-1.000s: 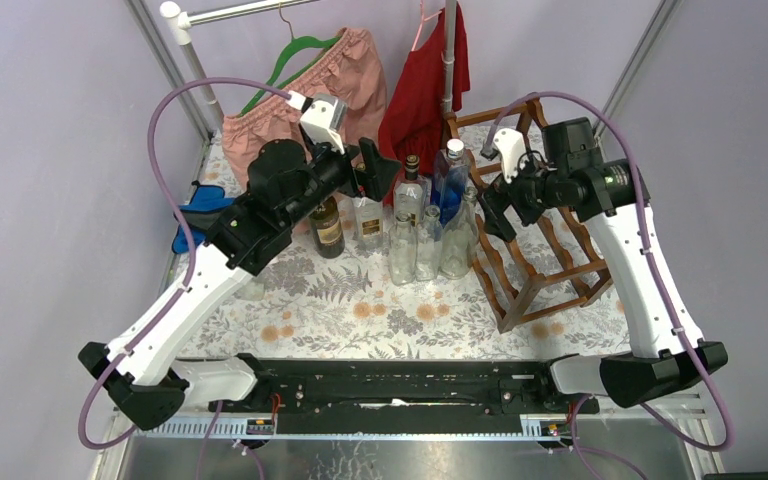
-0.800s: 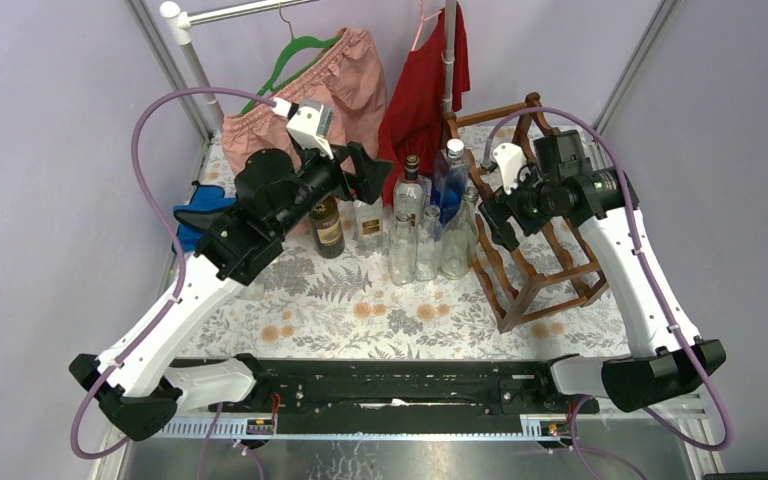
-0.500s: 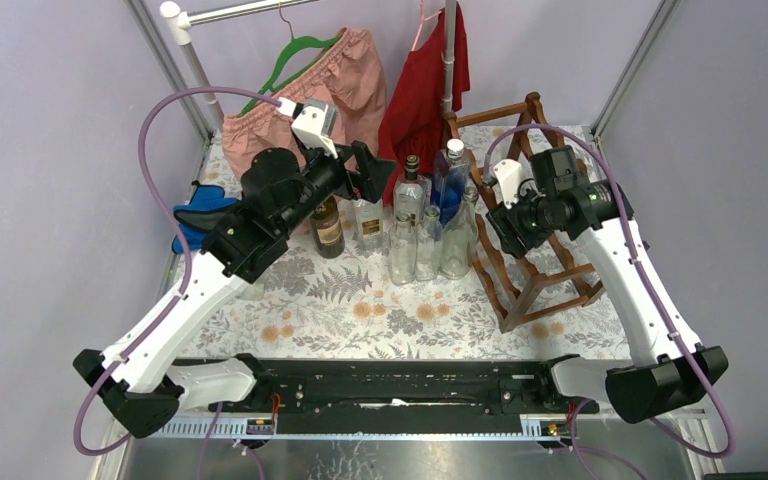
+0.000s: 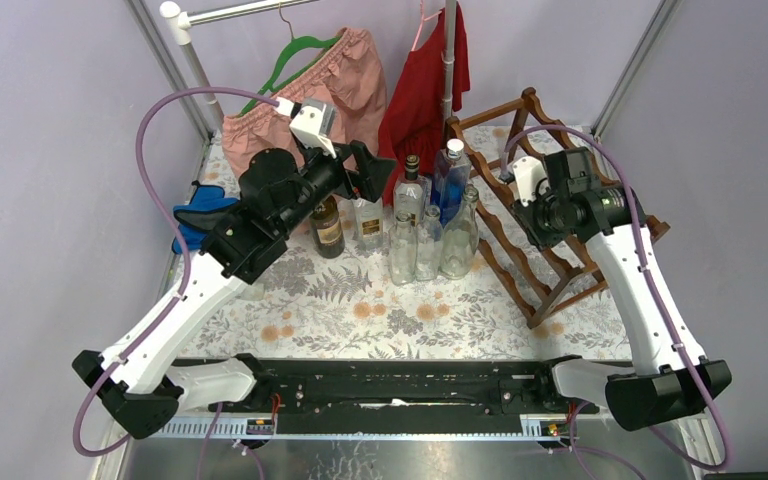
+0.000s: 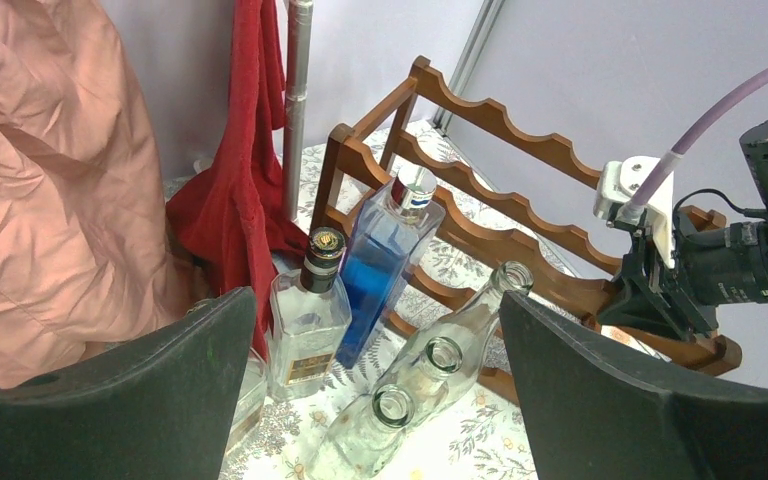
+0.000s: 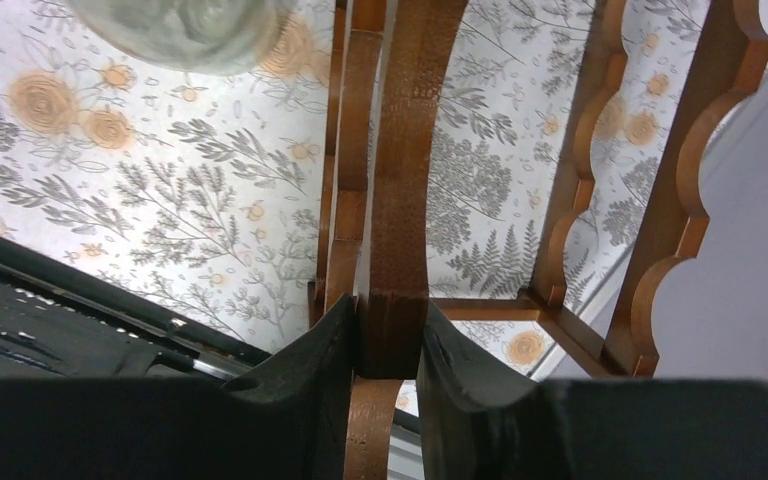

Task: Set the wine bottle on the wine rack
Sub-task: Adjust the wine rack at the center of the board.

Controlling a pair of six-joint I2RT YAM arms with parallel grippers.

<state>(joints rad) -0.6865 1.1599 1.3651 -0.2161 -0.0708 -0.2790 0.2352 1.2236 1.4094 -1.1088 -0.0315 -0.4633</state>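
Note:
The reddish-brown wine rack (image 4: pixel 560 275) with wavy rails stands at the table's right side, tipped at a slant. My right gripper (image 4: pixel 528 215) is shut on one of its upright wooden rails (image 6: pixel 400 200), both fingers (image 6: pixel 310 370) pressing its sides. Several bottles cluster mid-table: a dark brown labelled one (image 4: pixel 328 228), a blue one (image 4: pixel 450 185) and clear ones (image 4: pixel 427 245). I cannot tell which of them is the wine bottle. My left gripper (image 4: pixel 373 172) hangs open above them, holding nothing (image 5: pixel 375 390). No bottle lies on the rack (image 5: pixel 520 150).
A pink garment (image 4: pixel 305 85) and a red one (image 4: pixel 425 85) hang from a rail behind the bottles. A blue cloth (image 4: pixel 195 215) lies at the left wall. Grey walls and metal posts (image 4: pixel 190 70) close in the flowered table (image 4: pixel 360 310).
My right gripper closed on the rack's rail and moved right, and the rack shifted and tipped rightward with it. The left arm rose slightly, then held still, open.

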